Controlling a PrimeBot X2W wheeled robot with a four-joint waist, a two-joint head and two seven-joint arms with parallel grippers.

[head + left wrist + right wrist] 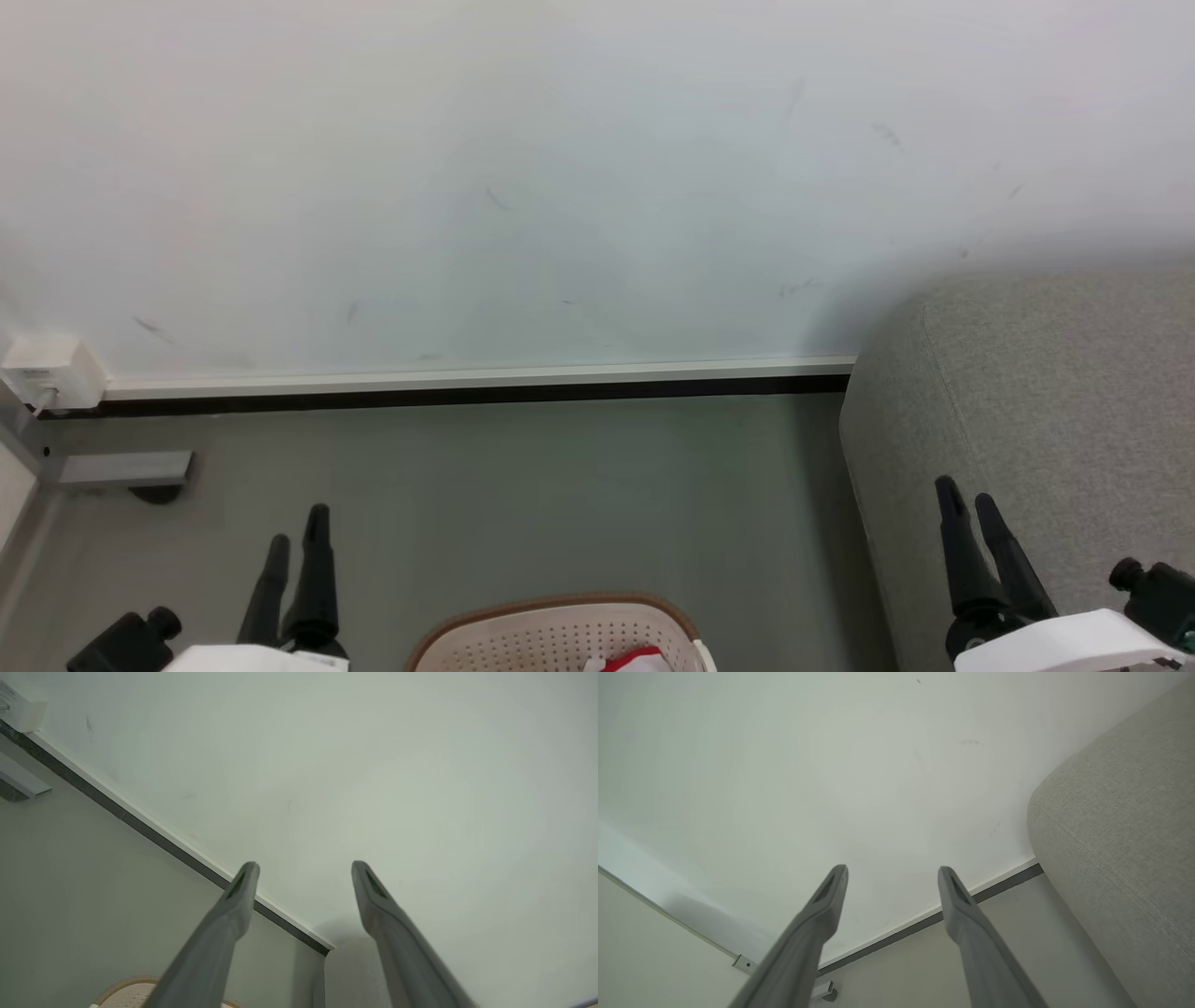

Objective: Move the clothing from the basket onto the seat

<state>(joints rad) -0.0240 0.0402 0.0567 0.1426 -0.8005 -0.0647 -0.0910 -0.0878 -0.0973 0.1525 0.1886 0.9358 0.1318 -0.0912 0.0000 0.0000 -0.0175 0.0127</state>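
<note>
The cream basket [551, 635] with a brown rim and small holes pokes up from the bottom edge of the head view, and a sliver of its rim [124, 989] is in the left wrist view. Red and white clothing [635, 661] lies inside it, mostly cut off. The grey woven seat [1046, 411] fills the right side and also appears as the seat [1125, 849] in the right wrist view. My left gripper [297, 530] stands open left of the basket, its fingers [243, 891] apart and empty. My right gripper [967, 498] is open in front of the seat, holding nothing.
A white wall with a pale skirting board [467, 378] runs across behind the grey floor [523, 495]. A white box with a cable [47, 369] and a grey metal bracket [126, 467] sit at the far left.
</note>
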